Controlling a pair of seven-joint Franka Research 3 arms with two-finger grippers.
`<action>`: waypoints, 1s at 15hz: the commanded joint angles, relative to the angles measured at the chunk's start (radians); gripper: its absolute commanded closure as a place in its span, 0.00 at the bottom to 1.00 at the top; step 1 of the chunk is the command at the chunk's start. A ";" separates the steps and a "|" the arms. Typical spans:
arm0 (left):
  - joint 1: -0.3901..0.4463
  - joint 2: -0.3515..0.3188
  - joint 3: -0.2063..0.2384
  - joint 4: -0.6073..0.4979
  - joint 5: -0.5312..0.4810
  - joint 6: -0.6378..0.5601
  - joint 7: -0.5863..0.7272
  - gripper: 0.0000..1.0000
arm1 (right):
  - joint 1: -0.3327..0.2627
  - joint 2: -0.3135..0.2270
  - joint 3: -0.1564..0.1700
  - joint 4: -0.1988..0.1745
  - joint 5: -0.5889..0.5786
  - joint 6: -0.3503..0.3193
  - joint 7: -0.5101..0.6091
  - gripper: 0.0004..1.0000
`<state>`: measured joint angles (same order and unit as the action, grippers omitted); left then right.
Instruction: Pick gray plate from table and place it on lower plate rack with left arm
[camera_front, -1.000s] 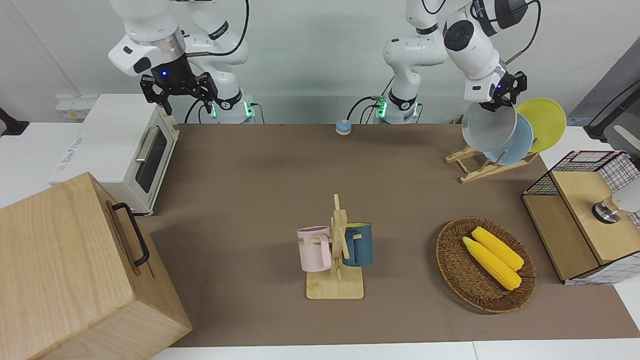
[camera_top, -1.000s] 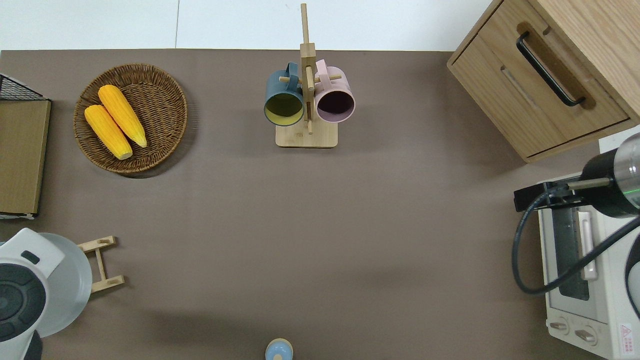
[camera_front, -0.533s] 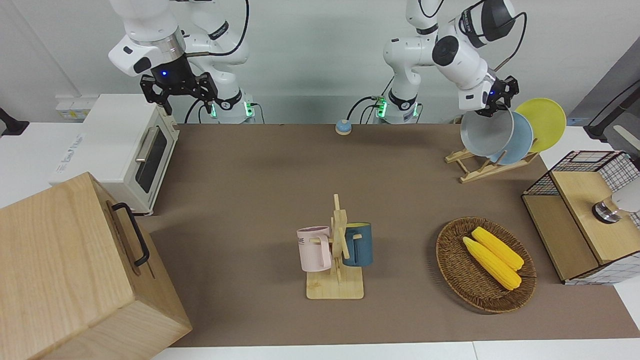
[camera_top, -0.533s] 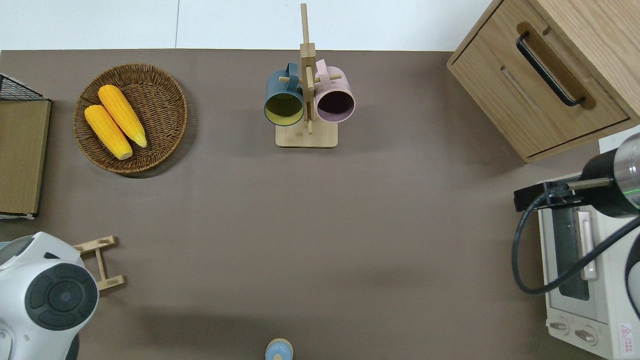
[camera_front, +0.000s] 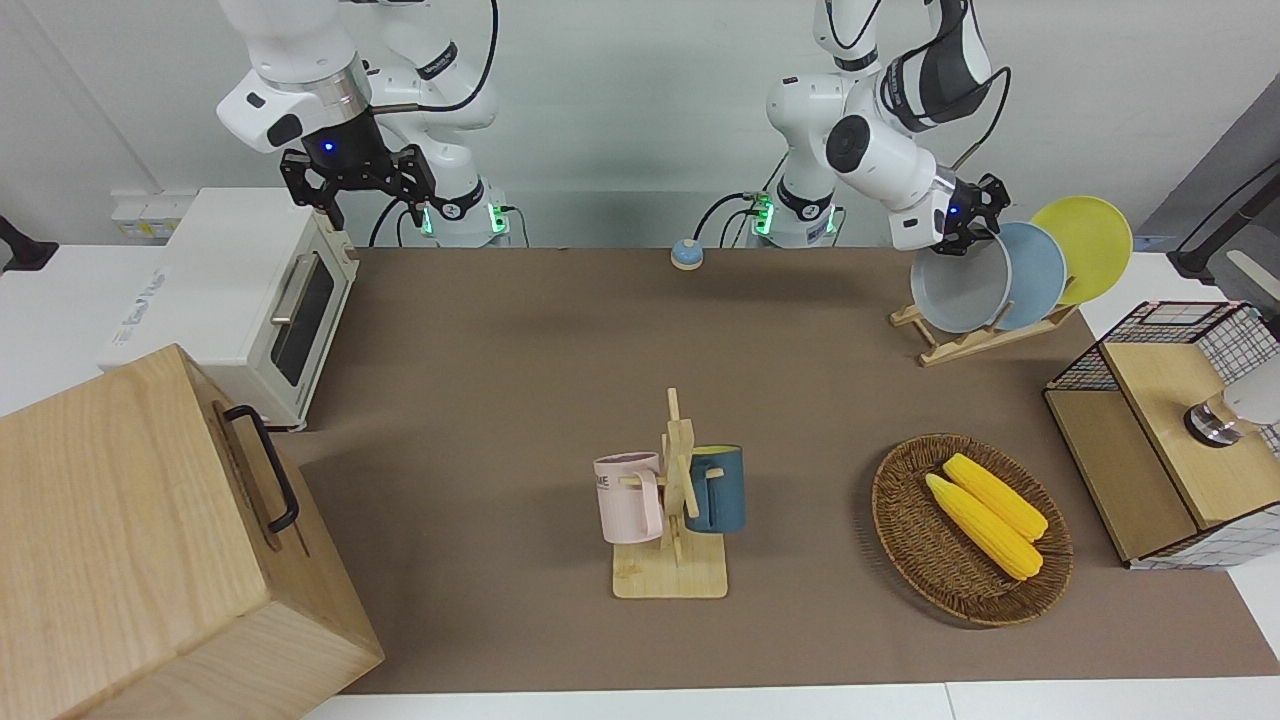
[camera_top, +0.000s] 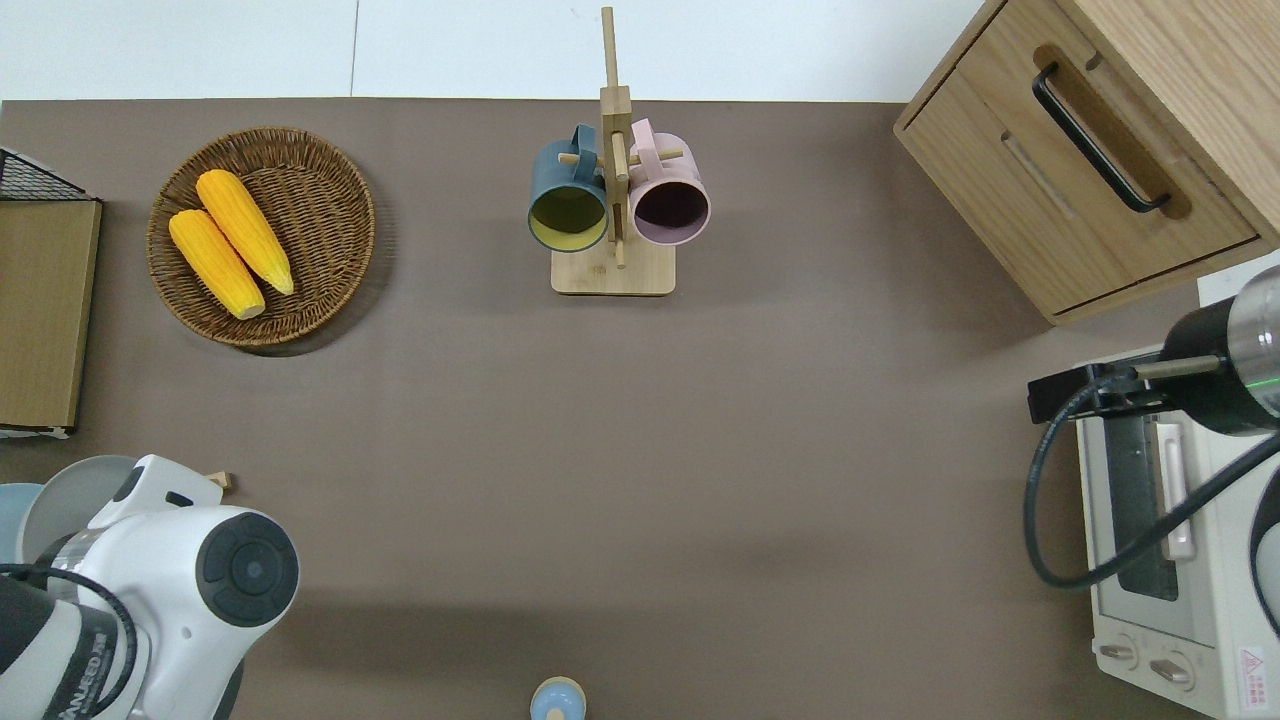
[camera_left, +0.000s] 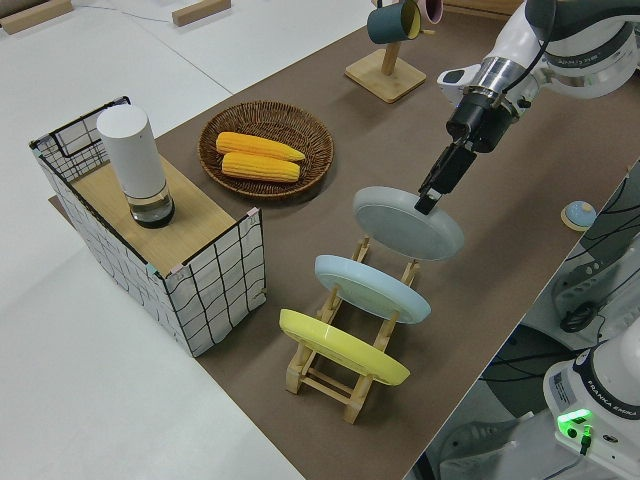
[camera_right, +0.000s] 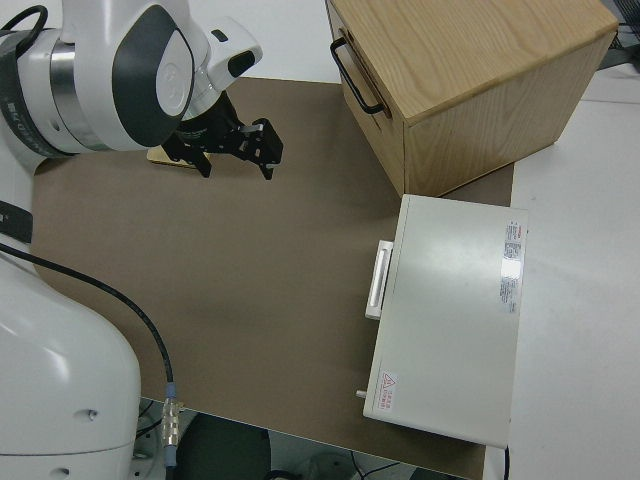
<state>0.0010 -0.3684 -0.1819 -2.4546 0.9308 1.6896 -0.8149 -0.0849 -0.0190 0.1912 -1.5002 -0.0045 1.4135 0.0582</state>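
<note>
The gray plate (camera_front: 955, 291) leans slanted at the low end of the lower plate rack (camera_front: 962, 346), next to the light-blue plate (camera_front: 1036, 274). My left gripper (camera_front: 966, 236) is shut on the gray plate's upper rim; the left side view shows the fingers (camera_left: 431, 204) pinching the gray plate (camera_left: 408, 222) over the rack (camera_left: 335, 378). I cannot tell whether the plate rests on the rails. In the overhead view the left arm hides most of the plate (camera_top: 58, 498). My right gripper (camera_right: 236, 150) is open, empty and parked.
A yellow plate (camera_front: 1090, 240) stands in the rack's high end. A wicker basket with corn (camera_front: 905, 540), a mug stand (camera_front: 672, 575), a wire basket (camera_front: 1165, 350), a toaster oven (camera_front: 240, 300), a wooden drawer box (camera_front: 150, 540) and a small blue bell (camera_front: 686, 254) stand around.
My left arm has swung and lowered the gray plate toward the low end of the rack, next to the light-blue plate. The right arm has not moved.
</note>
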 joint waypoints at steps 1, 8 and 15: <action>-0.016 0.032 0.001 -0.010 0.057 -0.016 -0.085 1.00 | -0.007 -0.002 0.007 0.006 0.006 -0.014 0.000 0.01; -0.016 0.048 0.001 -0.035 0.112 -0.016 -0.139 1.00 | -0.007 -0.002 0.007 0.006 0.006 -0.014 0.000 0.01; -0.018 0.126 0.001 -0.037 0.114 -0.004 -0.236 1.00 | -0.007 -0.002 0.005 0.006 0.006 -0.014 0.000 0.01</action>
<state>-0.0001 -0.2764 -0.1857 -2.4863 1.0189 1.6903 -1.0020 -0.0849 -0.0190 0.1912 -1.5002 -0.0045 1.4135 0.0582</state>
